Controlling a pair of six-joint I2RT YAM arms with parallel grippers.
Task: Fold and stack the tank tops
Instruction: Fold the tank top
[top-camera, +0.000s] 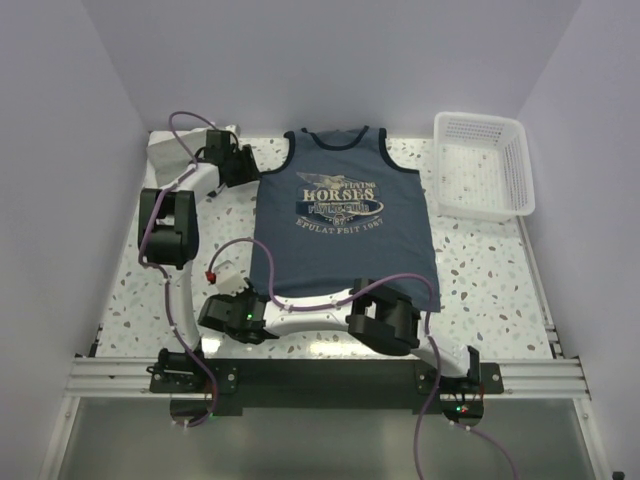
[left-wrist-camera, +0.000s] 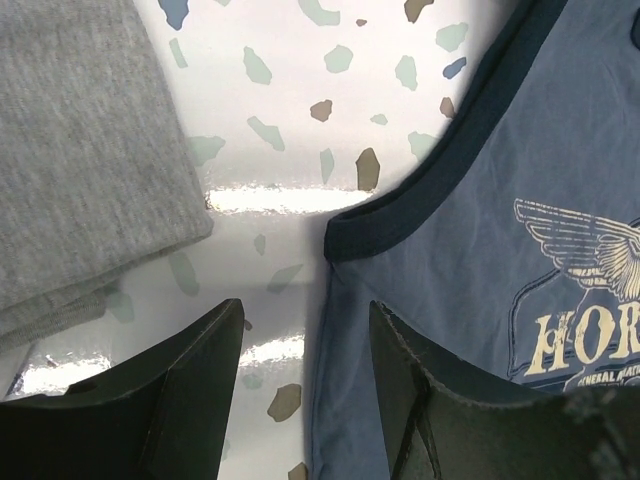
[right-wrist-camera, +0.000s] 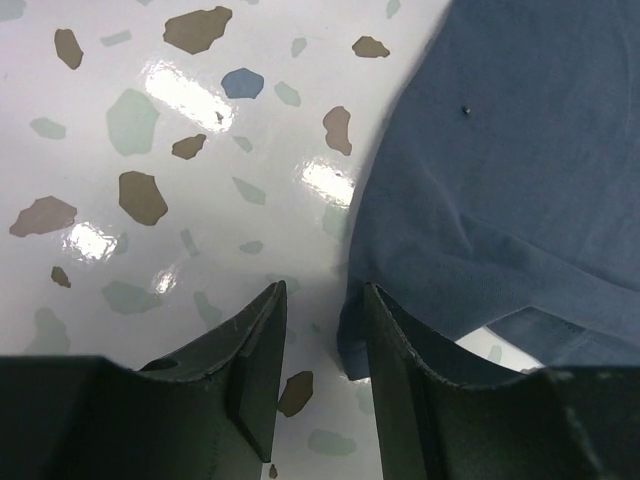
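Navy blue tank top (top-camera: 345, 230) lies flat, front up, mid worktop (top-camera: 480, 270). Neck is at the far side, hem toward the arm bases. White "HORSES" print (top-camera: 340, 183) on the chest, darker trim at neck and armholes. Not folded.

Grey tank top (left-wrist-camera: 80, 150) sits at the far left of the worktop as a folded pad with layered edges showing. It is apart from the blue one, with a strip of speckled worktop between them.

White mesh basket (top-camera: 520, 170) is at the far right corner, just beside the blue top's right shoulder, not touching.

Left arm (top-camera: 170, 225) reaches to the far left. Left jaws are spread and hold nothing. Its fingers (left-wrist-camera: 190, 400) straddle the blue top's left side edge just below the armhole trim: one finger over bare worktop, the other over blue cloth. Cannot tell if the tips touch the surface.

Right arm (top-camera: 385, 320) crosses low to the left, along the hem. Right jaws are spread and grip nothing. The top's near left hem corner (right-wrist-camera: 352, 355) lies against the inner face of one finger (right-wrist-camera: 400, 400); the other finger is over bare worktop. The hem corner looks slightly rumpled, with a fold running along the edge.
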